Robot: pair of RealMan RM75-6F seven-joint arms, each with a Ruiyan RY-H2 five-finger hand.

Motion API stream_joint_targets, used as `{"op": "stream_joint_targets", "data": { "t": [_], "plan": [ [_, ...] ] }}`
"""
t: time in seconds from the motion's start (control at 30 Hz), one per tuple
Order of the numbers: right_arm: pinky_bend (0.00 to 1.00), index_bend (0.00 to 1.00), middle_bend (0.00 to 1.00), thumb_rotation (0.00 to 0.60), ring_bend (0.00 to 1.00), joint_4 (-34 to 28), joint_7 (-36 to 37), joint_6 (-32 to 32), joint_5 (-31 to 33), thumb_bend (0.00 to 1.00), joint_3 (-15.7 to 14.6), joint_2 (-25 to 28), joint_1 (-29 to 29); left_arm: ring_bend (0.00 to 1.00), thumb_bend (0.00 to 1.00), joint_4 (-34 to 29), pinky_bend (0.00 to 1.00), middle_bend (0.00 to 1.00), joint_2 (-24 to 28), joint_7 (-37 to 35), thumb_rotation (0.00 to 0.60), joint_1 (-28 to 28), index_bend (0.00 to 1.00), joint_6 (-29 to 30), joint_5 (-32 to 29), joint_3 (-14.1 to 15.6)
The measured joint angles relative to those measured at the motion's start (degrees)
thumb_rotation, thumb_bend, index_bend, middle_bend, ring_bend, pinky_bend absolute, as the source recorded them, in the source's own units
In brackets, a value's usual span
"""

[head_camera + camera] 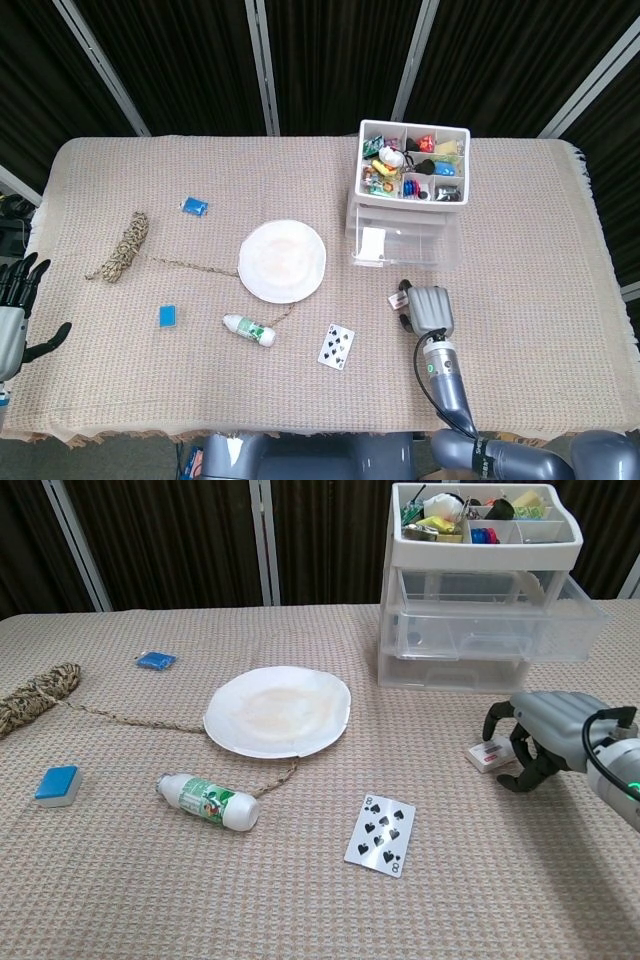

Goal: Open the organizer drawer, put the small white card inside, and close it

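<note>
Dark curtains hang behind the table (560,260), which wears a woven beige cloth. My right hand (545,742) arches over the small white card (491,755), fingers curled around it, not yet pinching. My left hand (18,305) hovers spread at the left edge. The organizer (487,600) stands just beyond my right hand, its middle drawer (500,630) pulled out. The card has some thickness and lies flat, white with a red mark; I think my fingertips could skid it along the cloth instead of lifting it.
</note>
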Motion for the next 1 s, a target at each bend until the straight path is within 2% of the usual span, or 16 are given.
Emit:
{"op": "stream_joint_targets", "data": {
  "t": [0.27, 0.43, 0.73, 1.0],
  "plan": [
    [0.53, 0.45, 0.75, 0.6, 0.75, 0.43, 0.24, -0.51, 0.89, 0.23, 1.18, -0.93, 0.25, 0.0, 0.29, -0.11, 0.0, 0.0, 0.06, -0.03, 0.6, -0.01, 0.02, -0.13, -0.16, -0.02],
    [0.53, 0.58, 0.75, 0.6, 0.75, 0.4, 0.26, -0.08, 0.35, 0.23, 1.0, -1.39, 0.04, 0.0, 0.29, -0.14, 0.0, 0.0, 0.08, -0.07, 0.6, 0.0, 0.02, -0.11, -0.15, -0.03],
    [0.53, 0.6, 0.75, 0.6, 0.75, -2.13, 1.1, 1.58, -1.33, 0.23, 0.7, -0.7, -0.95, 0.0, 0.29, -0.06, 0.0, 0.0, 0.04, -0.04, 0.6, -0.01, 0.02, -0.06, -0.06, -0.03],
    [0.53, 0.61, 0.75, 0.6, 0.75, -9.45, 2.21, 4.45, -4.93, 0.23, -0.72, 3.6, -3.01, 0.0, 0.29, 0.02, 0.0, 0.0, -0.04, 0.14, 0.6, 0.04, 0.02, 0.17, 0.11, -0.02]
  ]
}}
